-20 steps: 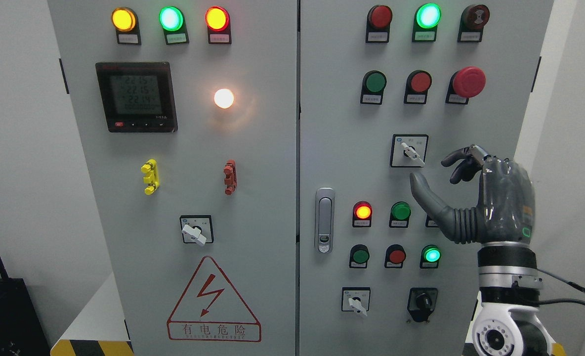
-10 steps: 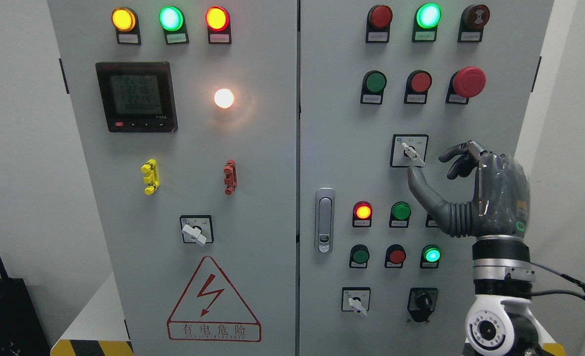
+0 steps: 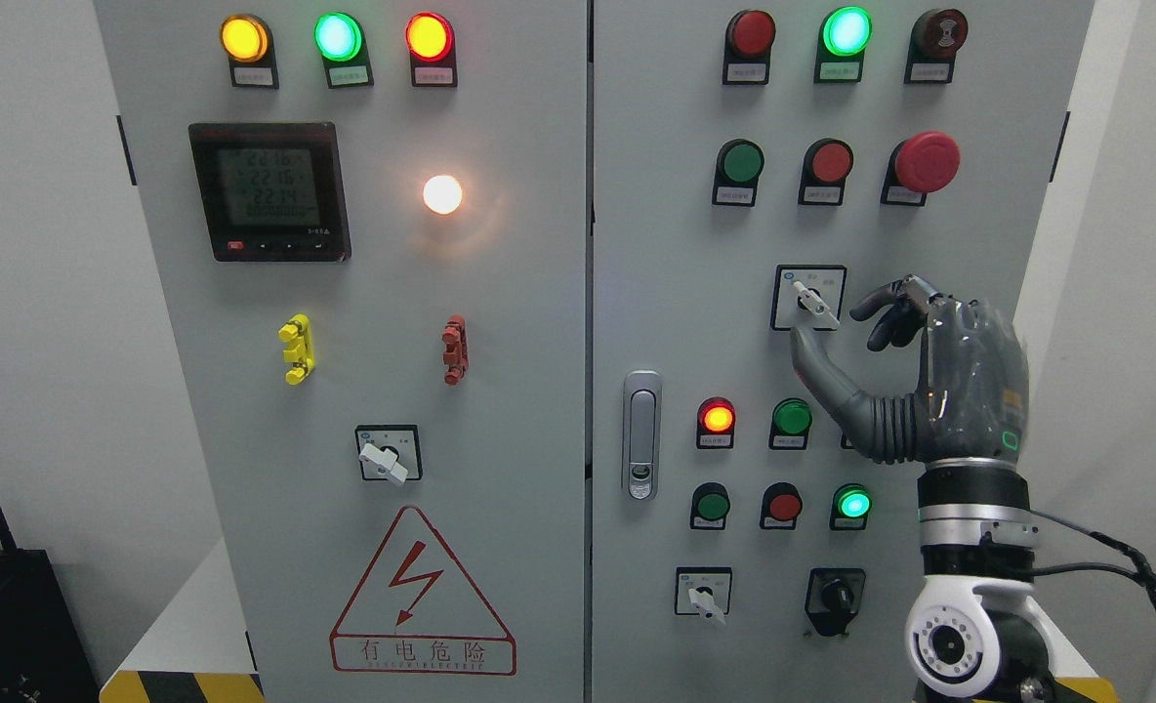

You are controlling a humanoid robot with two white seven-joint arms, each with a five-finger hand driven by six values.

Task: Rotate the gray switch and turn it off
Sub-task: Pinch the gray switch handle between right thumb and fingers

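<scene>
Cabinet-front: right hand (image 3: 915, 376) upright, fingers (image 3: 876, 301) seemingly flanking gray switch (image 3: 814, 303).

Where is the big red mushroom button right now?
In the head view, the big red mushroom button sits high on the cabinet's right door, at the right end of its row beside a smaller red button, above the right hand.

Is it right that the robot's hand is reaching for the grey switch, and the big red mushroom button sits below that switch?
Not quite. The head view shows the right hand reaching for the grey rotary switch, but the big red mushroom button sits above it, to the right.
</scene>
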